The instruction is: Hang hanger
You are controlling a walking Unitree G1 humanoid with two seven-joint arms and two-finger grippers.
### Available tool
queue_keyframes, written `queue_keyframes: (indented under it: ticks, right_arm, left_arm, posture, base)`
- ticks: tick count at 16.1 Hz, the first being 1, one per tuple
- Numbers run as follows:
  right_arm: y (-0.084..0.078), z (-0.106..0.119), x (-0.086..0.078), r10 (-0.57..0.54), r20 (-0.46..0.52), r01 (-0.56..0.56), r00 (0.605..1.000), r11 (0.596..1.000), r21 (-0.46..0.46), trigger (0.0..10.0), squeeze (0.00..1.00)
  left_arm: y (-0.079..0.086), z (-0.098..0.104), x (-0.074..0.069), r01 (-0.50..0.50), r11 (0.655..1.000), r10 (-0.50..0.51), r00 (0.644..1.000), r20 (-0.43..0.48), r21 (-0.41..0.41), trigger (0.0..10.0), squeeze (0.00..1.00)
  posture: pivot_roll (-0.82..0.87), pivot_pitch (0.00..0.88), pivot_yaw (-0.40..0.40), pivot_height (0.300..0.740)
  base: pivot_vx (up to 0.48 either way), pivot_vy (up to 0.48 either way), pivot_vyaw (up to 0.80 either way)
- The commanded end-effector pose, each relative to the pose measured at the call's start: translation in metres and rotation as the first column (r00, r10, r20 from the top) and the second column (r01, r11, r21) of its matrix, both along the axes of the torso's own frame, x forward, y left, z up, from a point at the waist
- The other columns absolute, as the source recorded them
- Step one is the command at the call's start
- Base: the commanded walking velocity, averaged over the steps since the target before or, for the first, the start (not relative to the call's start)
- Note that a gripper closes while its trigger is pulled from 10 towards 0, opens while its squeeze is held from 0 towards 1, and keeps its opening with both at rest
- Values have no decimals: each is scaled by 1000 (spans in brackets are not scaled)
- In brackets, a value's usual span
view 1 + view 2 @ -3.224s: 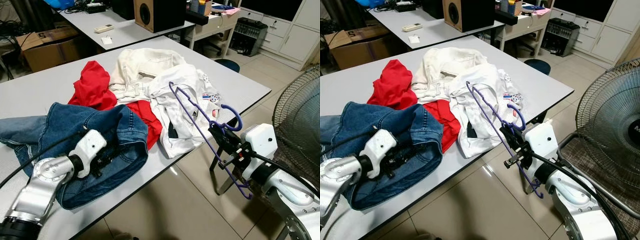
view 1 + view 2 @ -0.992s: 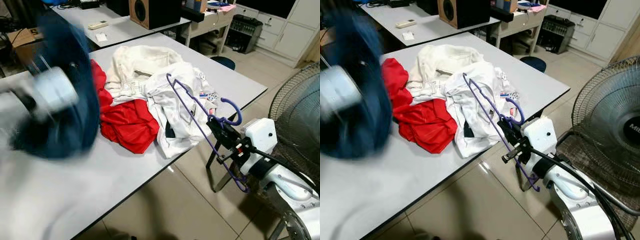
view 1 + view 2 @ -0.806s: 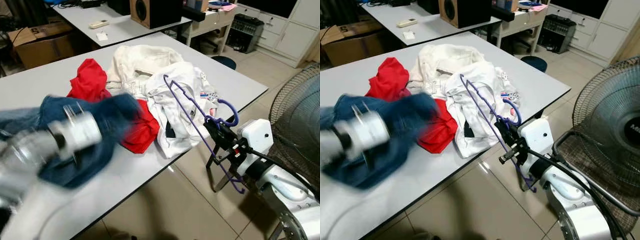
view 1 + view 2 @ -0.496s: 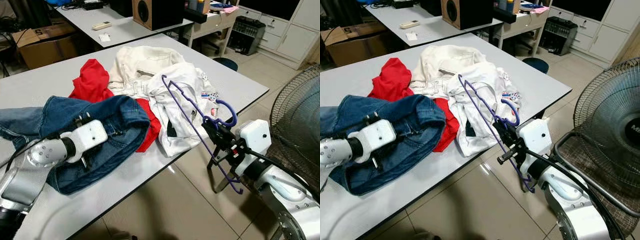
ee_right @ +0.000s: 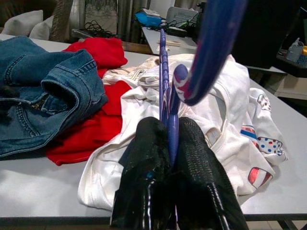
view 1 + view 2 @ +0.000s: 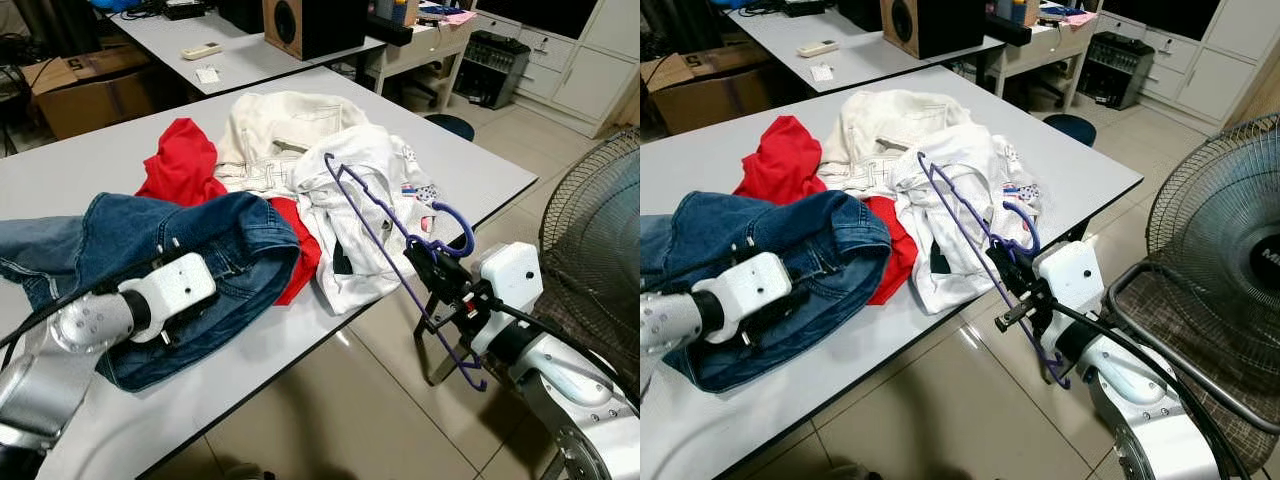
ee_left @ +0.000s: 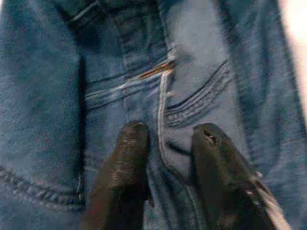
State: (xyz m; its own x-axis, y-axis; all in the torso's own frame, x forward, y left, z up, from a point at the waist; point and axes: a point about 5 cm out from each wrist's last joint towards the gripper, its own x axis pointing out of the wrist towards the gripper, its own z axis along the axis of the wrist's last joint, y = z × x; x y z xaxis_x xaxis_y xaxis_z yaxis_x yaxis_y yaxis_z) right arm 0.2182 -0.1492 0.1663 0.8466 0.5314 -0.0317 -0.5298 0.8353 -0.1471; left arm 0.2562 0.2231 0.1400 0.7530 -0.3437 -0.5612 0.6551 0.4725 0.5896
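A purple hanger (image 6: pixel 385 230) slants up from the table's edge, its hook (image 6: pixel 455 225) curling over my right gripper (image 6: pixel 432 265). That gripper is shut on the hanger's stem just below the hook (image 5: pixel 168 129), off the table's right corner. The hanger's top end is over a white shirt (image 6: pixel 370 195). My left gripper (image 7: pixel 170 129) is pressed into blue jeans (image 6: pixel 120 235) at the table's front left, with a fold of denim between its two fingers (image 7: pixel 124 172).
On the grey table (image 6: pixel 485 165) also lie a red garment (image 6: pixel 185 160) and a cream jacket (image 6: pixel 290 125). A standing fan (image 6: pixel 600 230) is close on the right, behind my right arm. A second table with a speaker (image 6: pixel 310 25) stands behind.
My left arm swung the jeans up off the table, then brought them back down to the front left. The right gripper and hanger drifted slightly towards the table.
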Motion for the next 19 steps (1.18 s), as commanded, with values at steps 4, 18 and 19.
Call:
queue_keyframes:
  ticks: [4,18,19]
  right_arm:
    - [0,3,-2,-2,17,2,1000,1000,-4,10000,0]
    - [-5,8,1,-8,27,9,1000,1000,-17,10000,0]
    - [-6,9,1,-8,28,9,1000,1000,-20,10000,0]
  left_arm:
    - [-13,-2,3,-51,999,51,992,115,-8,10000,0]
    - [-46,-24,14,-12,1000,8,983,184,24,10000,0]
    - [-51,-28,19,-7,1000,2,983,182,27,10000,0]
  posture:
    - [-19,0,21,740]
    - [-48,0,-4,740]
    - [-51,0,-8,740]
  base:
    - [0,0,0]
    - [0,0,0]
    - [0,0,0]
